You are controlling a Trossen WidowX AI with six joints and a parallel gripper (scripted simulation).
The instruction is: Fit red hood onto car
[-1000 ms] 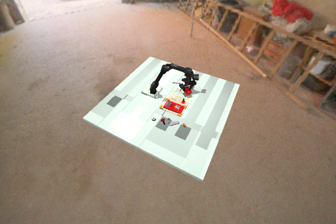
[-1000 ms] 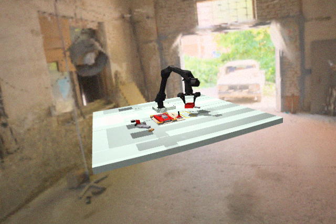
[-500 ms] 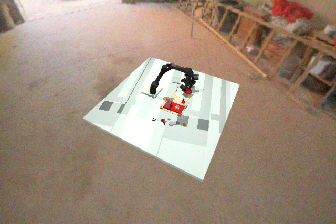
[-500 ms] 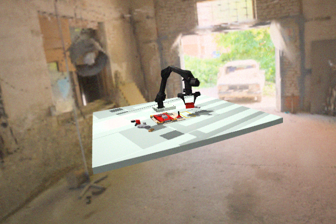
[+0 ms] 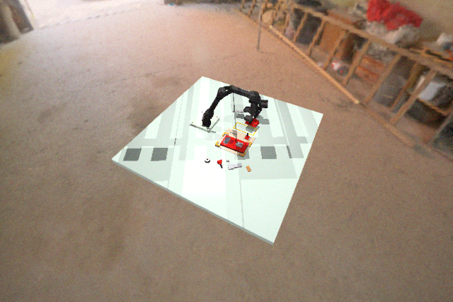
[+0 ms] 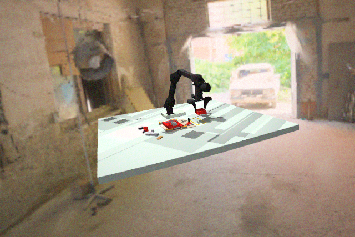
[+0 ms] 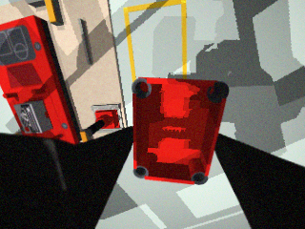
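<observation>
The red hood [image 5: 252, 122] [image 6: 200, 111] [image 7: 176, 114] is held off the table, beyond the yellow outline from the chassis. The wrist view shows its hollow with a round boss at each corner. My gripper [image 6: 200, 110] [image 7: 172, 134] is shut on the hood, with one finger on each side. The red chassis [image 5: 233, 143] [image 6: 169, 125] [image 7: 52, 91] sits in the tan jig [image 5: 233, 133] [image 7: 71, 35], with the grey engine block [image 5: 238, 143] [image 7: 32, 118] on its deck. The pegs are too small to make out clearly, and the wrist view cuts off part of the chassis.
A small red piece with a black upright stem [image 5: 247, 136] [image 6: 188, 121] stands on the jig board's hood side. A yellow outline [image 7: 184, 43] lies beside the board. A wheel [image 5: 207, 160], a red-and-black piece [image 5: 219, 162], a grey part [image 5: 234, 165] and an orange block [image 5: 248, 168] [image 6: 159, 137] lie beyond the chassis.
</observation>
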